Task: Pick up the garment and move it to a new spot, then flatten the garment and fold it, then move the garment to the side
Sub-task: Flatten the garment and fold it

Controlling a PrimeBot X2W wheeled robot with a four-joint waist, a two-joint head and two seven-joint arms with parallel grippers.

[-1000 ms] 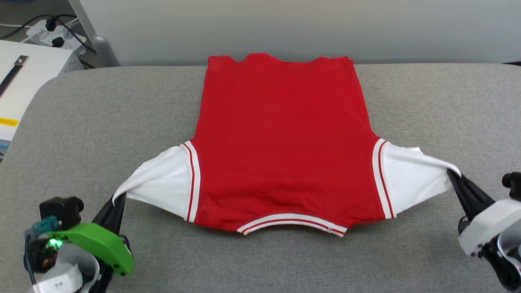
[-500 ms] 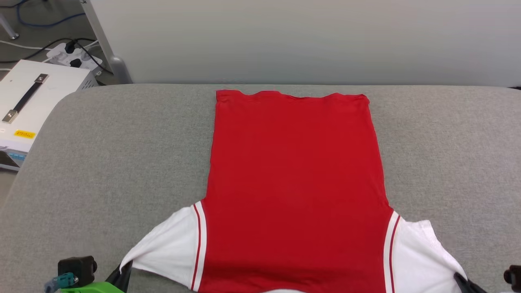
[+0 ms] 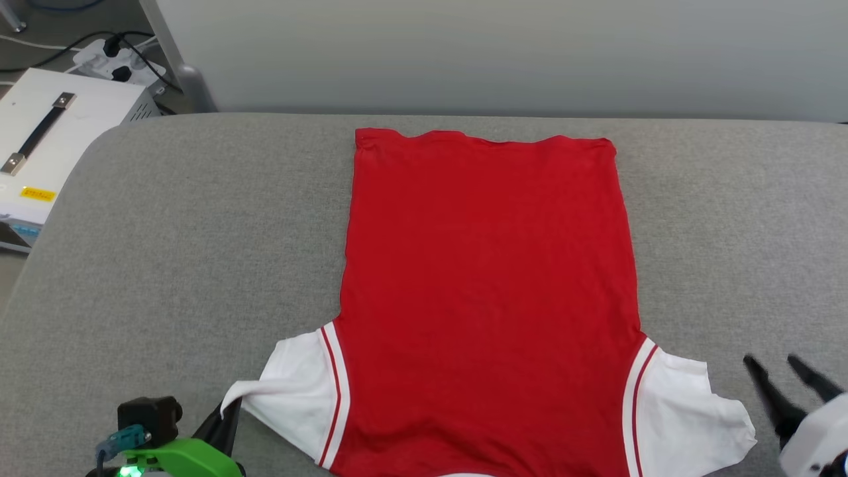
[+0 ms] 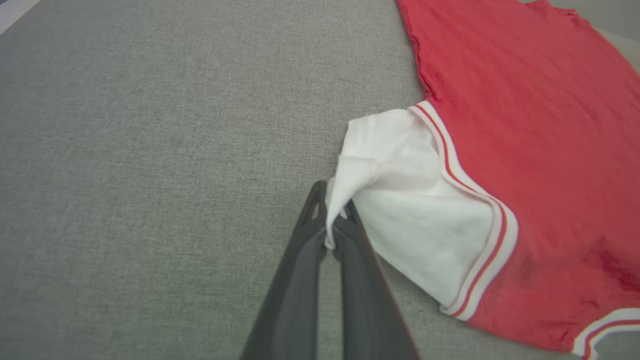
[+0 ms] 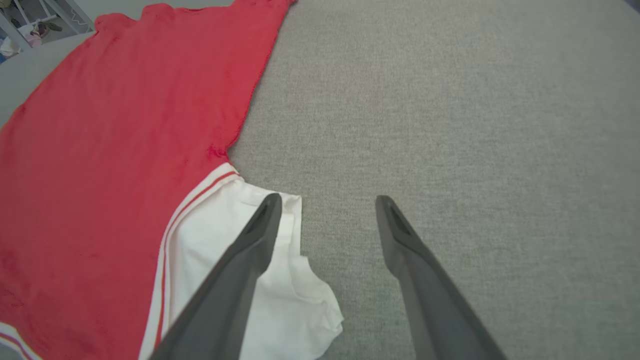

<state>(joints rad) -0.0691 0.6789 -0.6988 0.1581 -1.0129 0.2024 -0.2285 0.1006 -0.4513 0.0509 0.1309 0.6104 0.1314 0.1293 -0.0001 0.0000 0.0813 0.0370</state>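
Shirt [image 3: 487, 298] flat: your left gripper [image 4: 334, 210] pinches the left sleeve [image 4: 415, 215], likely smoothing it; right gripper [image 5: 327, 200] gapes, right sleeve [image 5: 295, 300] beside its fingers.

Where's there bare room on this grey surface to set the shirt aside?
Two bare patches: left of the garment, toward the white box, and right of it. Crowded at the near edge: sleeves, left gripper, right gripper.

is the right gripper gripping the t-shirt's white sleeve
No, the right gripper is open, fingers spread wide with nothing held between them; the white sleeve lies loose beside it.
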